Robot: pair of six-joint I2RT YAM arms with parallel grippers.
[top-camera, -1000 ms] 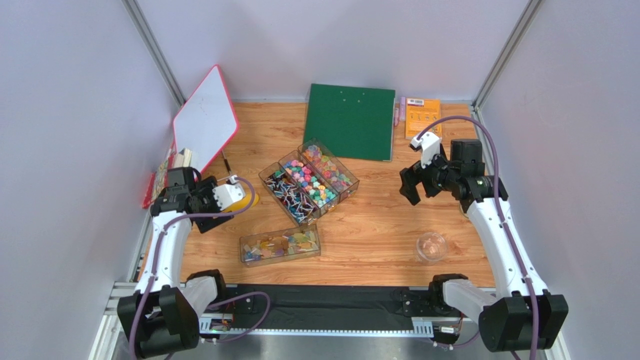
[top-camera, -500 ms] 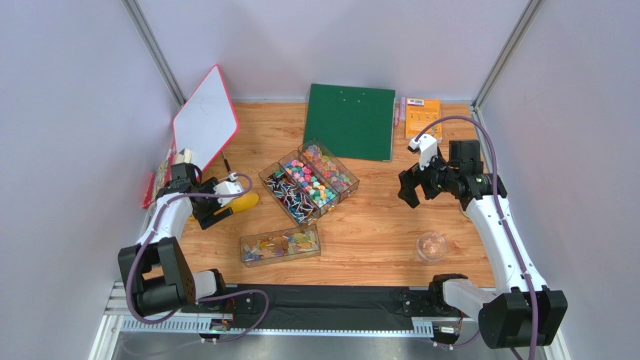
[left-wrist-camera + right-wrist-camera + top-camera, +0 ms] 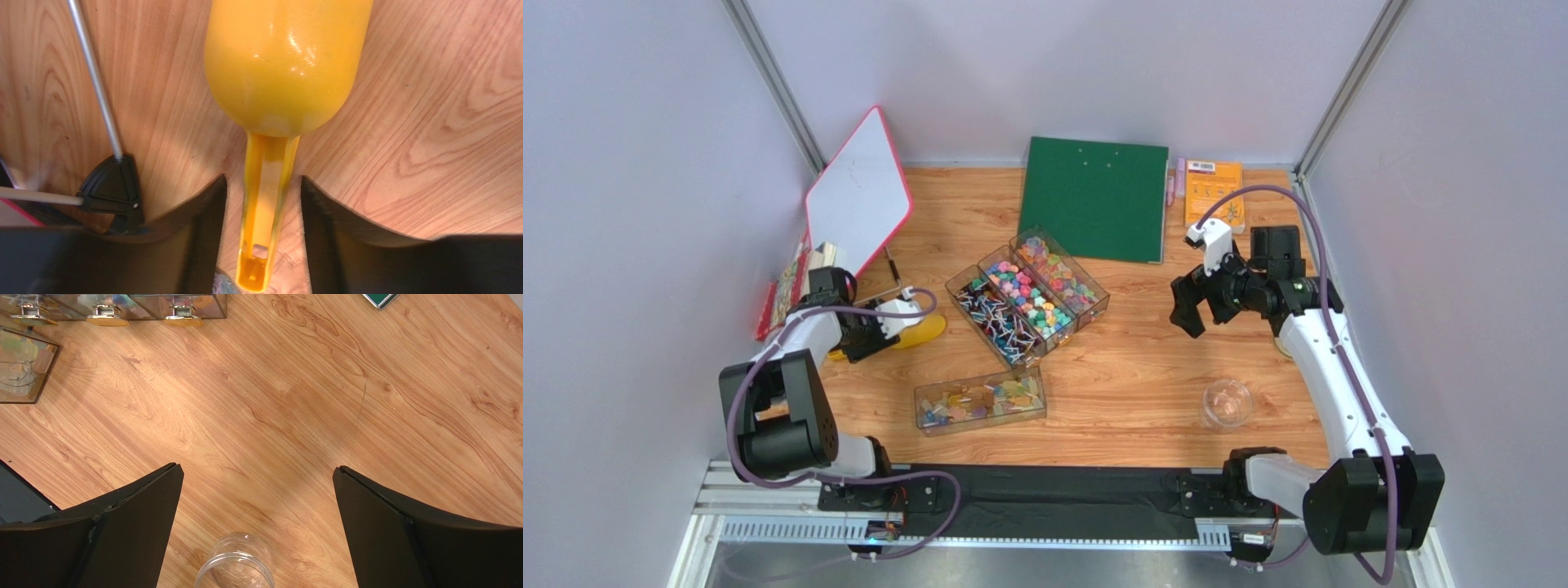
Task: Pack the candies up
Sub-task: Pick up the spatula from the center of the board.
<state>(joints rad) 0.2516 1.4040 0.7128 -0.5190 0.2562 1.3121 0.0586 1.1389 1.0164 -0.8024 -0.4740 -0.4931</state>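
The candies (image 3: pixel 1020 289) are tiny bright sweets in the middle section of a clear divided box (image 3: pixel 961 289) at the table's centre. A yellow scoop (image 3: pixel 923 331) lies on the wood to its left, bowl pointing right. In the left wrist view the scoop's bowl (image 3: pixel 285 61) fills the top. Its thin handle (image 3: pixel 264 202) runs down between my fingers. My left gripper (image 3: pixel 263 205) is open astride the handle, with wood showing on both sides. My right gripper (image 3: pixel 258 490) is open and empty above bare wood. A clear jar (image 3: pixel 236 566) stands just below it, and also shows in the top view (image 3: pixel 1228 402).
A second clear box (image 3: pixel 979 399) of coloured pieces lies near the front. A red-framed whiteboard (image 3: pixel 858 196) leans at the far left, its metal stand leg (image 3: pixel 95 86) next to the scoop. A green board (image 3: pixel 1096 196) and an orange packet (image 3: pixel 1214 190) lie at the back.
My left arm has folded down and drawn back left, bringing its gripper low to the table around the scoop's handle. My right gripper has barely moved.
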